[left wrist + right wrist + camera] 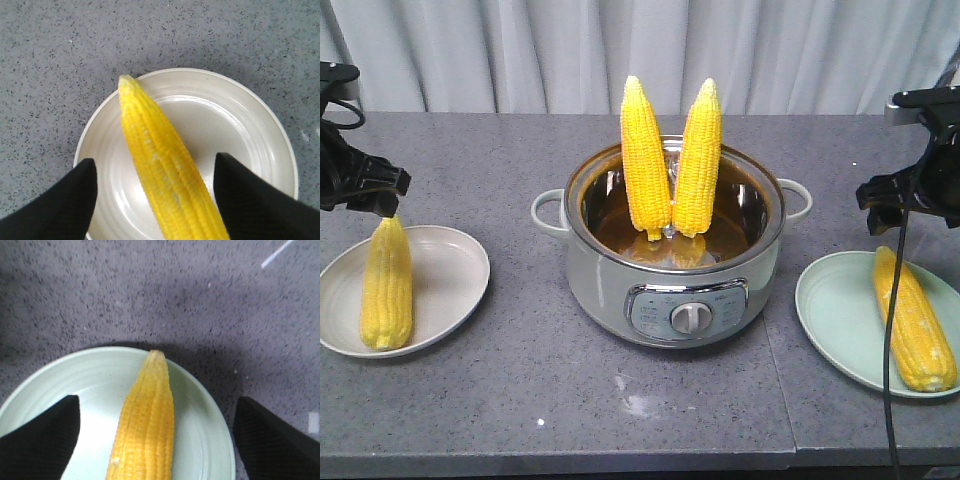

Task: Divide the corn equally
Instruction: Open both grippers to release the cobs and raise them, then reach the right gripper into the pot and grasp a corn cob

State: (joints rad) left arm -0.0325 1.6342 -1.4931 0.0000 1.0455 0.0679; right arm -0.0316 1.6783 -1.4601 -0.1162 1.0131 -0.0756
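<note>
Even diffuse light, front view sharp; glare spots on pot [605, 195] wall. Left wrist bright, corn [160, 170] slightly blown out. Right wrist dimmer, purplish, soft shadow on worktop [150, 300].

Under the left claw [382, 205] and right claw [892, 222] lie yellow kernelled corn cobs [386, 285], gaps beside each. Between the claws a round steel cooker [605, 280] holding upright cobs [645, 160] blocks crossing.

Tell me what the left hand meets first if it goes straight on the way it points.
Most likely the corn cob on the white plate, framed by the open left hand; depth is unclear.
</note>
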